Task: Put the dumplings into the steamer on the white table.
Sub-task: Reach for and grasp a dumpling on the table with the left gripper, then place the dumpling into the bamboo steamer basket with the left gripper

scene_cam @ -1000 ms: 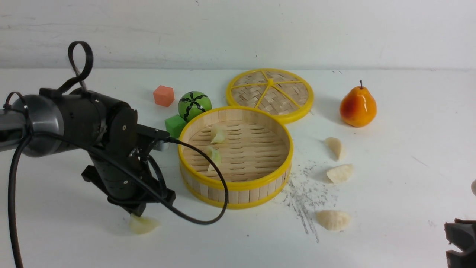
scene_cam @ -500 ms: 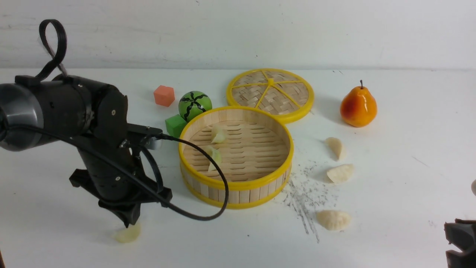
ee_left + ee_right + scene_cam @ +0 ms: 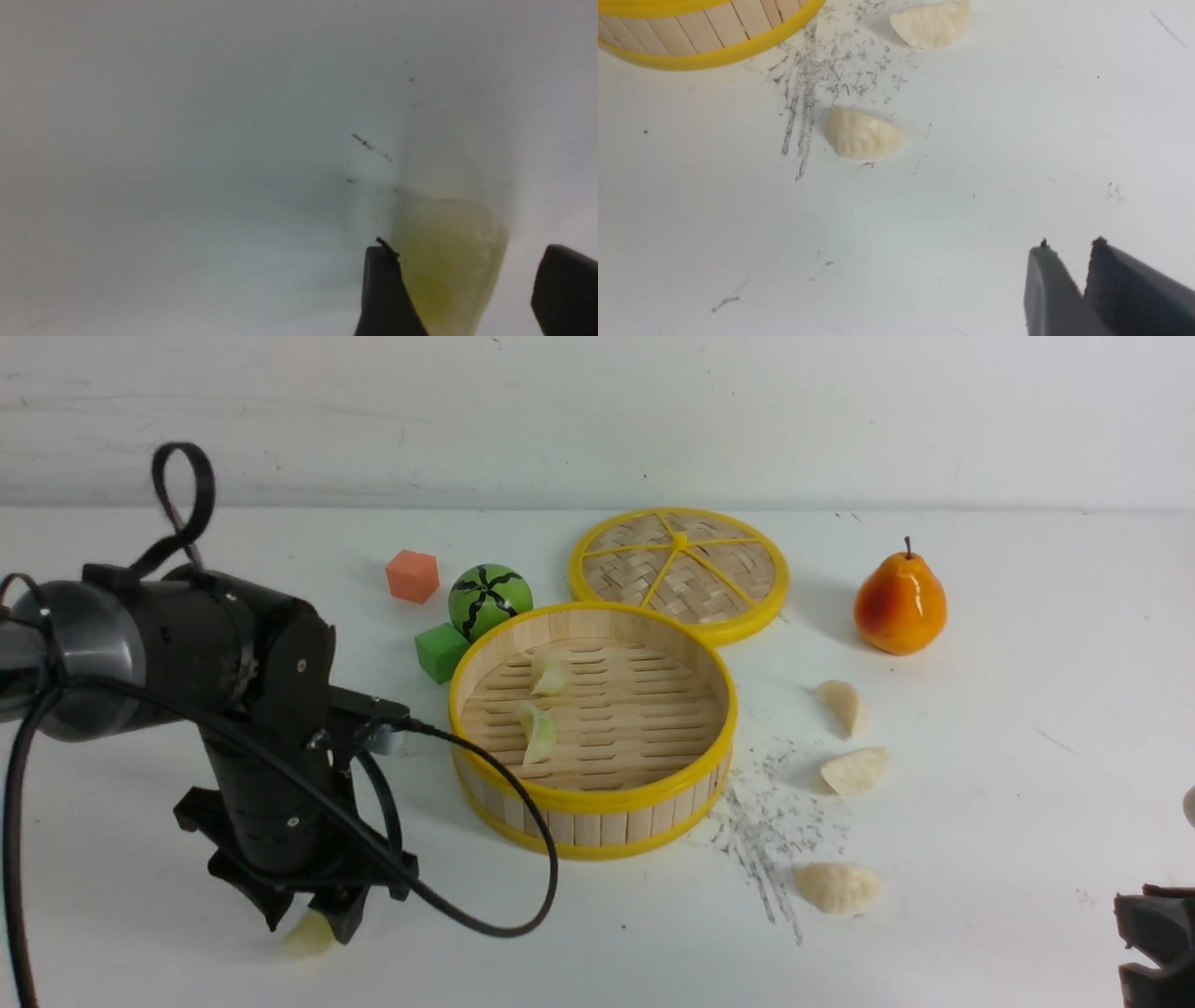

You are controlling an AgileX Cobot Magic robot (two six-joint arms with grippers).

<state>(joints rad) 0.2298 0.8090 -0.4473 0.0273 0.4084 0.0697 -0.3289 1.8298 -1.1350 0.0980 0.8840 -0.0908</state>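
No readable text, labels, brands or numbers — none on any object

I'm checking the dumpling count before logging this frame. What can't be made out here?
- Green dumpling under the left pincer: front view, mostly hidden by its fingers; left wrist view, blurred.
- Right pincer: front view, cut by the edge.
- Pale object: cut off, unidentifiable.

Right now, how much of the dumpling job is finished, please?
Done: two green dumplings lie in the steamer. In hand: the left gripper, jaws open, straddles a third green dumpling on the white table. Left: three cream dumplings beside the steamer.
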